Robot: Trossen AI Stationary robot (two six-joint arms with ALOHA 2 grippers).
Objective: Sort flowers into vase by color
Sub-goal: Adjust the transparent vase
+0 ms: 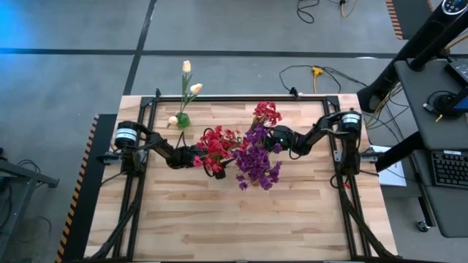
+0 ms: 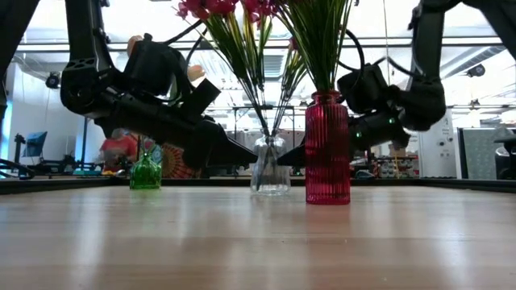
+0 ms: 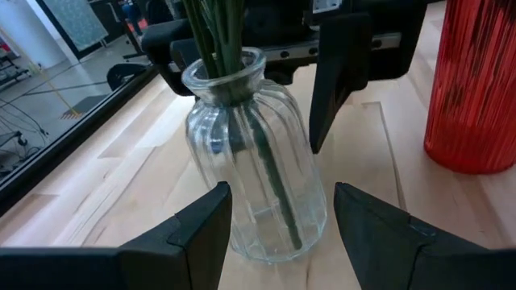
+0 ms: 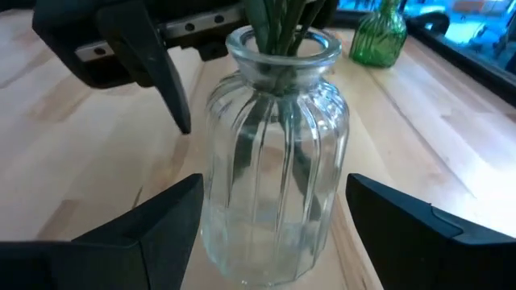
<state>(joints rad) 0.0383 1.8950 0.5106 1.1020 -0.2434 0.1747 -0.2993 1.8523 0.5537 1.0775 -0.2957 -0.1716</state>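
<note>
Flowers: the red flowers (image 1: pixel 219 142) stand in the clear glass vase (image 2: pixel 269 165) at mid-counter. The left end effector (image 3: pixel 278 234) and right end effector (image 4: pixel 274 234) face each other across this vase, both released, fingers spread on either side of the glass without touching it. The purple flowers (image 1: pixel 257 162) stand in the red vase (image 2: pixel 327 147), just beside the clear one. Farther back, the cream tulips (image 1: pixel 189 84) stand in the green vase (image 2: pixel 146 172) near the counter (image 1: pixel 241 219) edge.

place: robotics lab | cues: taped concrete floor (image 1: pixel 241 29); floor cables (image 1: pixel 314 73); desk keyboard (image 1: pixel 447 168)
</note>
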